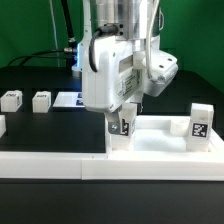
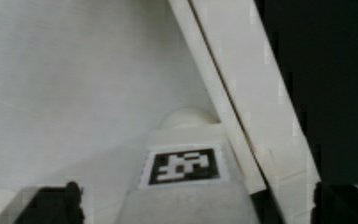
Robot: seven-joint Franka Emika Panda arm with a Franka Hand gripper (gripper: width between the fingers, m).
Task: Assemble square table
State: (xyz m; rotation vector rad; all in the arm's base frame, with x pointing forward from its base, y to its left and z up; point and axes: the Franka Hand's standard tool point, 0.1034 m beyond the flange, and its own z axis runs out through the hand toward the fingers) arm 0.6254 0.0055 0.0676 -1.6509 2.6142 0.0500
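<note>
The white square slab point(image 1: 160, 142) lies at the exterior view's right and fills much of the wrist view point(image 2: 69, 100). One tagged leg point(image 1: 200, 124) stands on its near right corner. My gripper point(image 1: 121, 120) hangs over the slab's left corner, its jaws open on either side of another tagged leg point(image 1: 122, 130). That leg stands upright there. In the wrist view the leg point(image 2: 186, 165) sits between my dark fingertips point(image 2: 51, 205), apart from them, with the gripper point(image 2: 197, 210) around it. Two loose legs point(image 1: 11, 99) point(image 1: 41, 100) lie on the black table at the left.
The long low white border wall point(image 1: 50, 166) runs along the front. The marker board point(image 1: 69, 100) lies flat behind, left of the arm. A white edge strip point(image 2: 247, 100) crosses the wrist view beside the leg. Another white piece point(image 1: 2, 125) shows at the left edge.
</note>
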